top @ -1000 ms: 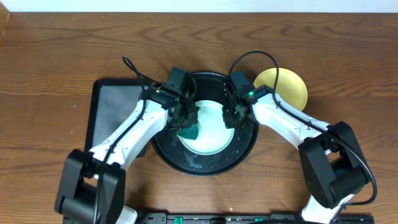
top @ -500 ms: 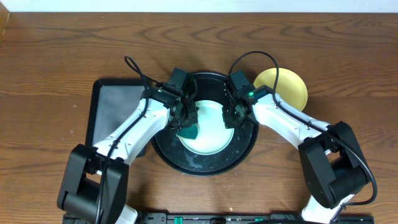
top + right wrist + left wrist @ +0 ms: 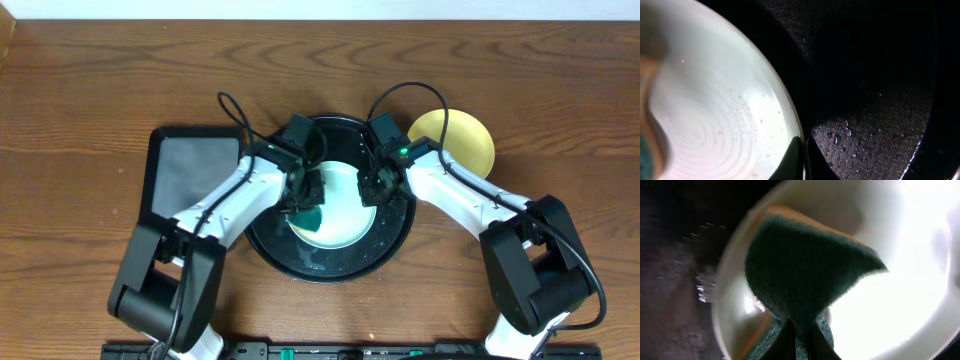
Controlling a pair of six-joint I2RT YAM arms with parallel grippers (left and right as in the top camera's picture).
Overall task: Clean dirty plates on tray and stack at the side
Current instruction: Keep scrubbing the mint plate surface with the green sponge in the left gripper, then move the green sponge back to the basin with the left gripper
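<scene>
Yellow plate [image 3: 455, 135] is set aside; aqua plate [image 3: 340, 225], rim pinched by right gripper [image 3: 368, 190], is scrubbed with left gripper's [image 3: 303, 200] pinched sponge [image 3: 306, 214].

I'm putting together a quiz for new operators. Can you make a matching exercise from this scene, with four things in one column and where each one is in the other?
Things:
1. green sponge
2. yellow plate
3. mint plate
4. rectangular black tray

Places:
A. inside the round black tray
B. on the table, left of the round tray
C. pinched in the left gripper
D. on the table, right of the round tray

Pairs: 1-C, 2-D, 3-A, 4-B
</scene>
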